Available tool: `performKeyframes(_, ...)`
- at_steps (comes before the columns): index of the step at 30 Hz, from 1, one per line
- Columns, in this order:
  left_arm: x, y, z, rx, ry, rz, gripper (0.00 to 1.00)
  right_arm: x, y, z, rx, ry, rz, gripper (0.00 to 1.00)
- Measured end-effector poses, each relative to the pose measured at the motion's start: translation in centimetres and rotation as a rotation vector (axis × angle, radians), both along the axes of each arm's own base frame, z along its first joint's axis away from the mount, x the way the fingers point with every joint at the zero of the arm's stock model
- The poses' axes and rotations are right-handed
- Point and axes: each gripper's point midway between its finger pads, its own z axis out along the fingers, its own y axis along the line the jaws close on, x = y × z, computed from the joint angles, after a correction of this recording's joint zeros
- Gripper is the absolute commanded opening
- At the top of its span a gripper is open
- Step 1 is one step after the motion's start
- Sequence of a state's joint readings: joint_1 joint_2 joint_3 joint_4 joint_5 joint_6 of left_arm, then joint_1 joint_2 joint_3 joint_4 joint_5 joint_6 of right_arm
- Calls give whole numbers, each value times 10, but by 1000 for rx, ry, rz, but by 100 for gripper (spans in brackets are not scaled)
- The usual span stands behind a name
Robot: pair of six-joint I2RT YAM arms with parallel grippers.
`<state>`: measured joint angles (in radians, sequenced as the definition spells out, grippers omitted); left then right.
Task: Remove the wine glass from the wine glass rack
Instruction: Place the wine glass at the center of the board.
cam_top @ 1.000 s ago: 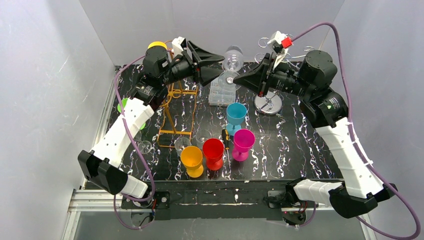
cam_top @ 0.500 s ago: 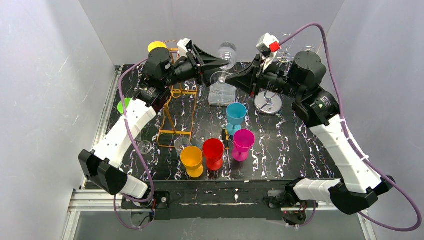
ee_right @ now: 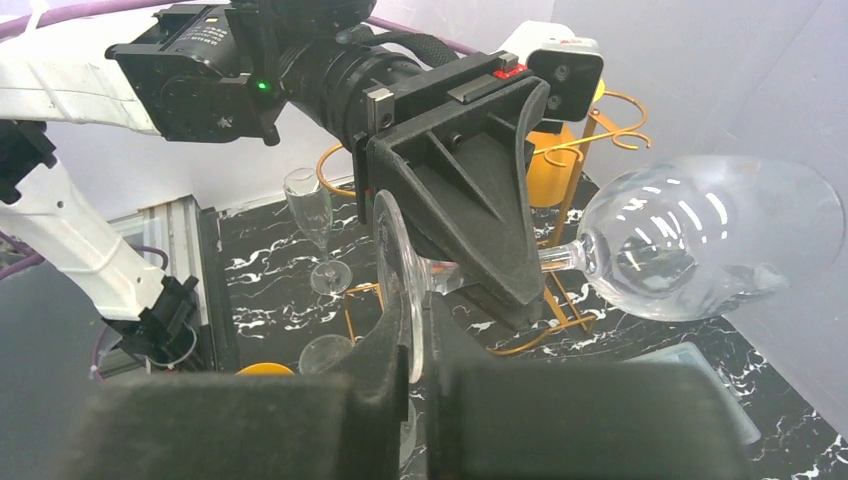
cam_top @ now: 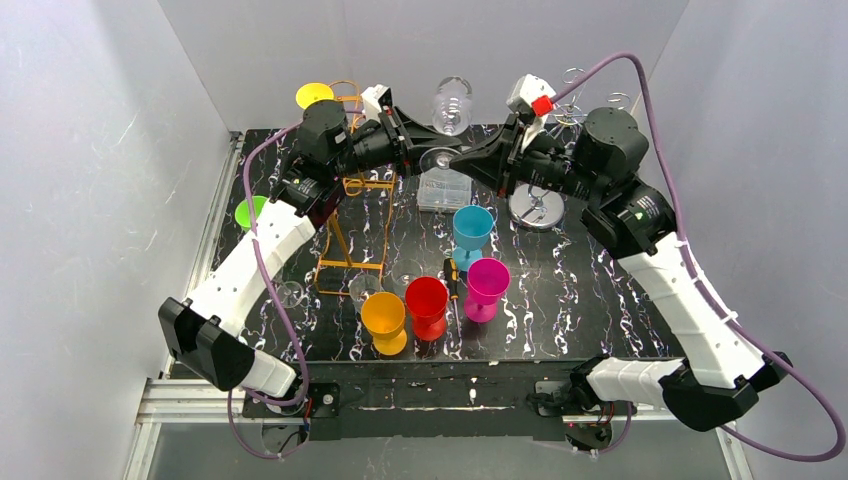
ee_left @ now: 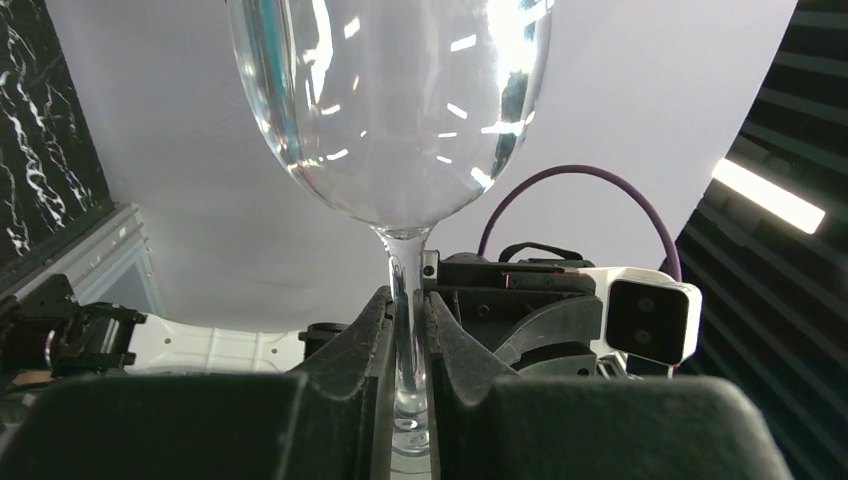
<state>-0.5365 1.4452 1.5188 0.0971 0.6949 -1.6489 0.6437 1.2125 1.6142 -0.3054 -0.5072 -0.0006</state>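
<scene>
Above the far end of the black marbled counter [cam_top: 570, 300], before the white back wall: left end effector [ee_left: 408, 330] clenched on the stem [ee_left: 404, 290] of the wine glass [cam_top: 452, 104], wide apart a second ago, with the right end effector [ee_right: 413, 315] pinched shut on the foot [ee_right: 395, 250]. Looks like a handover in the air, apart from the silver wine glass rack [cam_top: 537, 208], so probably close to done. Held with the long axis running near to far, bowl toward the back wall, foot toward the arm bases.
</scene>
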Motion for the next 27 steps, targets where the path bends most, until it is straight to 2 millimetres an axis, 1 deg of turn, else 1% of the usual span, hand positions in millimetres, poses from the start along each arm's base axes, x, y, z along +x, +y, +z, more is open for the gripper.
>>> performKeyframes(2,-1,0,-1,8,-21,-1,0,-1,-1,-2,0,6,-1,44)
performKeyframes(6,-1,-1,-4,36,-105,0,0,-6,-6,-10,9,54,-20,75)
performKeyframes(7,-1,-1,-5,44,-126,1,0,-7,-8,-11,10,67,-26,92)
performKeyframes(8,-1,-1,-6,52,-145,1,0,-8,-9,-11,13,75,-30,98)
performKeyframes(12,0,1,-8,115,-228,13,0,-12,-13,-12,22,117,-45,99)
performKeyframes(16,0,6,0,193,-370,36,0,-13,-21,-12,31,185,-91,98)
performKeyframes(18,0,10,6,241,-470,47,0,-12,-25,-5,47,230,-128,98)
performKeyframes(20,1,15,9,299,-580,57,0,-10,-28,9,70,267,-164,99)
performKeyframes(21,2,17,7,327,-626,62,0,-8,-30,18,84,280,-181,98)
performKeyframes(22,4,18,5,358,-674,65,0,-6,-31,33,108,293,-204,98)
performKeyframes(25,11,24,-11,461,-785,70,0,1,-37,67,170,316,-261,98)
performKeyframes(27,18,26,-26,537,-860,66,0,5,-43,83,204,336,-308,99)
